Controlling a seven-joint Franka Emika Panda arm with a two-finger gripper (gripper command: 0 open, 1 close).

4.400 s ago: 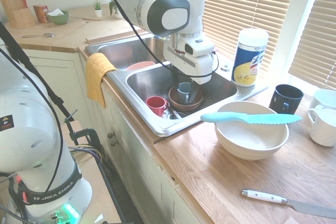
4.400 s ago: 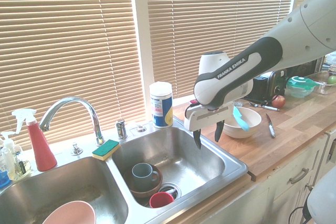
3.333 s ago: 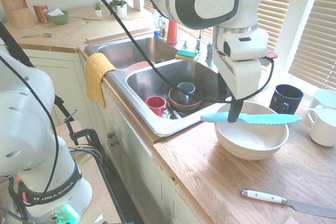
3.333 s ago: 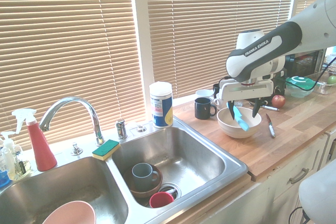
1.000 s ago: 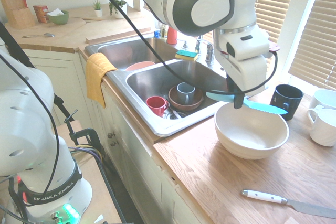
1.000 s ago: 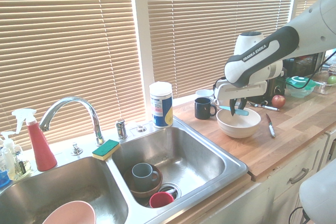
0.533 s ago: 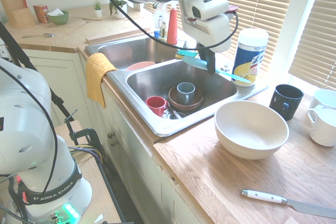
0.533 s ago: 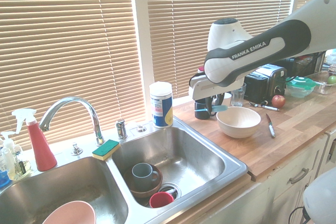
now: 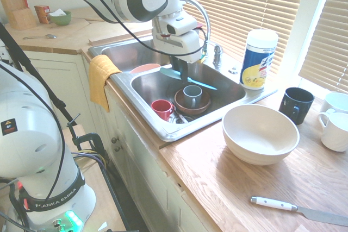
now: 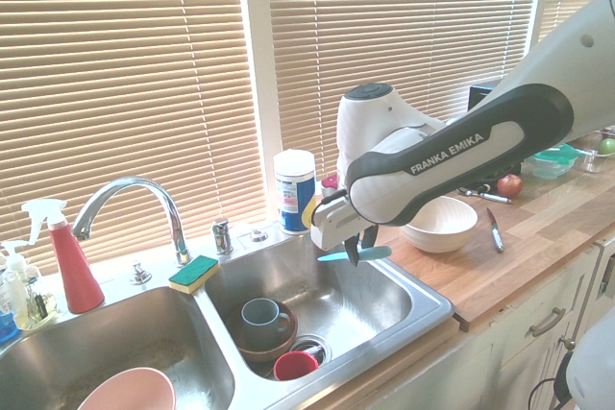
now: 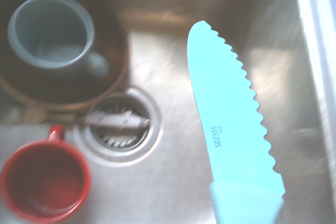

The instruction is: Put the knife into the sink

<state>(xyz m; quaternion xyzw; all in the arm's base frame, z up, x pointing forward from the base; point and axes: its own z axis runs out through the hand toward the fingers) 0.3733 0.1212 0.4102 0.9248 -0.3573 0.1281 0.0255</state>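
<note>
Presently we find the gripper (image 9: 182, 77) poised over the sink (image 9: 228, 101), pointing steeply downward, its two dark fingers clamped together on the knife (image 9: 190, 79). The knife is held in the air, roughly level, above the basin and clear of the steel. In the first exterior view the fingers grip it partway along its length, so that a short turquoise stretch projects on the side toward the yellow cloth (image 9: 100, 77) draped over the sink's front rim, and a longer stretch projects toward the white canister (image 9: 259, 58) standing on the sink's far corner. The second exterior view confirms this: turquoise shows on both sides of the fingers (image 10: 353, 253).

In the wrist view we note the serrated blade (image 11: 228, 114) rising from the bottom edge, printed with small digits, over the sink floor. Below it lie the drain (image 11: 121, 127), a red cup (image 11: 44, 184) and a grey mug (image 11: 52, 32) sitting in a brown bowl (image 11: 113, 74); the blade touches none of them.

Beside the sink, on the wooden counter (image 9: 228, 188), stand a white bowl (image 9: 261, 134) and a dark mug (image 9: 296, 101); a white-handled knife (image 9: 302, 209) lies near the counter's front edge, well apart from the sink.
</note>
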